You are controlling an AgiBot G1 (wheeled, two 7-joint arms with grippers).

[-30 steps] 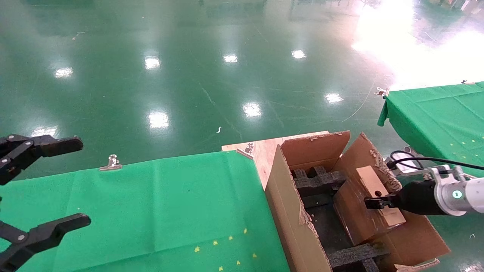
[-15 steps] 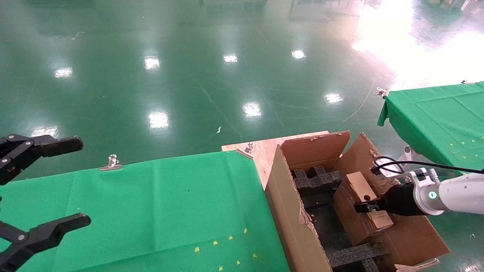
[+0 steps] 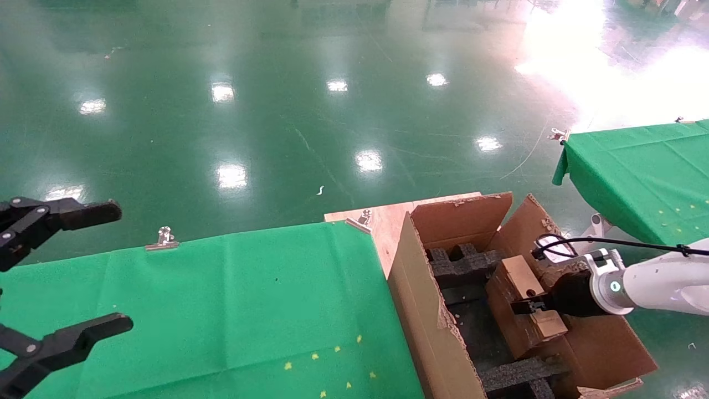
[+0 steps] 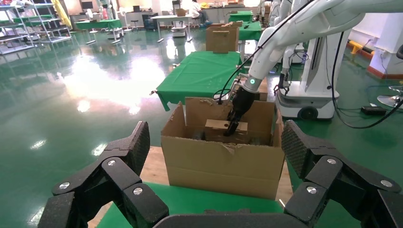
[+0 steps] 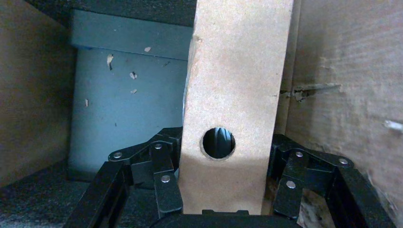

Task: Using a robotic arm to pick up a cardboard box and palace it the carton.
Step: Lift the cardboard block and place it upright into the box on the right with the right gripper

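The large brown carton [image 3: 421, 310] with torn flaps and black foam inserts [image 3: 465, 263] stands at the right end of the green table; it also shows in the left wrist view [image 4: 218, 164]. My right gripper [image 3: 526, 306], on the white robotic arm [image 3: 659, 285], is shut on the small cardboard box [image 3: 529, 299] with a round hole and holds it inside the carton, against the right-hand wall. In the right wrist view the cardboard box [image 5: 235, 95] sits between the fingers [image 5: 164, 183], hole facing the camera. My left gripper [image 3: 61, 271] is open and empty at the far left.
A green-clothed table [image 3: 221, 310] fills the lower left, its cloth held by metal clips [image 3: 162, 239]. A bare wooden board [image 3: 388, 221] lies under the carton. A second green table [image 3: 642, 172] stands at the right. Shiny green floor [image 3: 310, 100] lies beyond.
My right gripper has moved left and down with the cardboard box, deeper into the carton. My left gripper has not moved.
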